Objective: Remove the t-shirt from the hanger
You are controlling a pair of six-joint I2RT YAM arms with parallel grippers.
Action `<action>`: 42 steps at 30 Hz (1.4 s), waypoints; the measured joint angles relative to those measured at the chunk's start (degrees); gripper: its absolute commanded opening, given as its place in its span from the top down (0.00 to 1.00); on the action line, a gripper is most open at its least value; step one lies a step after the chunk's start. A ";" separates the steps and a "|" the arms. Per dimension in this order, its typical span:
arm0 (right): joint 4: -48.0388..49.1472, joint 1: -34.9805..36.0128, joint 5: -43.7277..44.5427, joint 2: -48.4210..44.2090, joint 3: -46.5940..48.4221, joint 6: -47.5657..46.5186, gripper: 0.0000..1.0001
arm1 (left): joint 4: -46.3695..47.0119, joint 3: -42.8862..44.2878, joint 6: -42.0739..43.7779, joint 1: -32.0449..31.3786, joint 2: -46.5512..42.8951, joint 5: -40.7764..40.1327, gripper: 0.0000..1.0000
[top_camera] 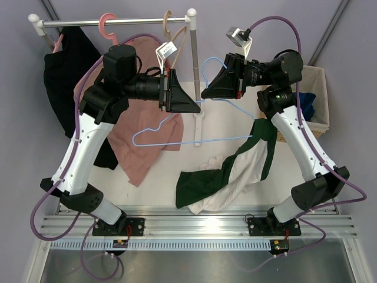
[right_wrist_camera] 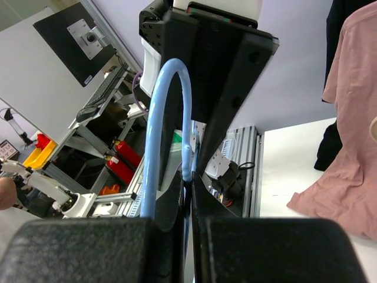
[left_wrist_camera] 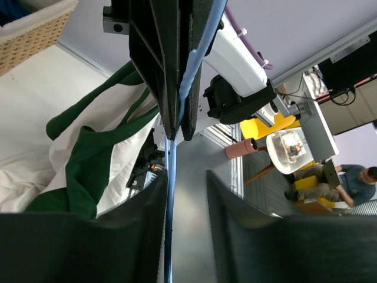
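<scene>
The light-blue wire hanger (top_camera: 230, 140) hangs in the air between my two arms. My right gripper (top_camera: 205, 93) is shut on its neck just below the hook, and the wire (right_wrist_camera: 154, 135) is pinched between the pads (right_wrist_camera: 188, 183). My left gripper (top_camera: 199, 108) straddles the hanger wire (left_wrist_camera: 169, 194). Its jaws (left_wrist_camera: 185, 177) are narrowly open, with the wire against one finger and a gap to the other. The white t-shirt with green sleeves (top_camera: 235, 171) clings to the hanger's right end and trails down in a heap on the table (left_wrist_camera: 88, 171).
A clothes rail (top_camera: 118, 22) runs across the back with a white post (top_camera: 193, 65). On it hang a black garment (top_camera: 65, 76), a dusty-pink t-shirt (top_camera: 141, 153) on a pink hanger (top_camera: 108, 26), and a wooden hanger (top_camera: 169, 23). A wicker basket (top_camera: 315, 100) stands at the right.
</scene>
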 measured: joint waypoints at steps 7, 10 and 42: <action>-0.92 0.07 0.44 -0.04 0.07 -0.33 1.00 | -0.70 -0.11 0.48 0.04 0.09 -0.81 1.00; -1.11 0.07 0.44 -0.04 0.07 -0.55 1.00 | -0.85 -0.11 0.52 0.04 0.09 -1.11 1.00; -56.78 -3.04 28.15 -11.23 -2.36 -42.42 0.01 | -23.43 1.31 8.59 3.39 -10.75 -25.94 1.00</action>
